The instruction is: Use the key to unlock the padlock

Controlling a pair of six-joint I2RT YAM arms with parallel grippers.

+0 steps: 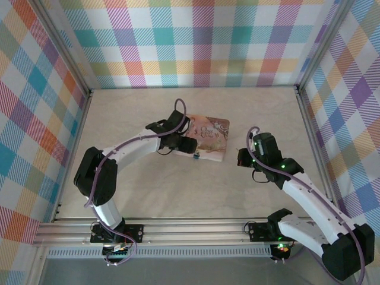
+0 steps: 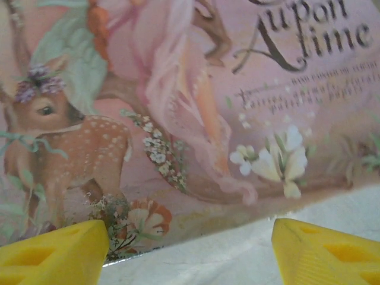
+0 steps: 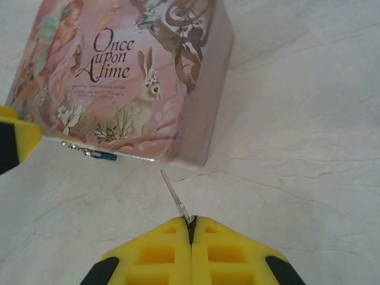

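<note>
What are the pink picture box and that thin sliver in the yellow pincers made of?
The pink box looks like printed tin, perhaps coated card: glossy picture lid, smooth rounded edges. The key, pinched by the right gripper, looks like bare grey metal: thin, faintly shiny.

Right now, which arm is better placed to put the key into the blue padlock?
Right. The right end effector is shut on the key, whose tip is still well to the right of the padlock at the edge of the pink tin. The left end effector is open and empty at the tin.
</note>
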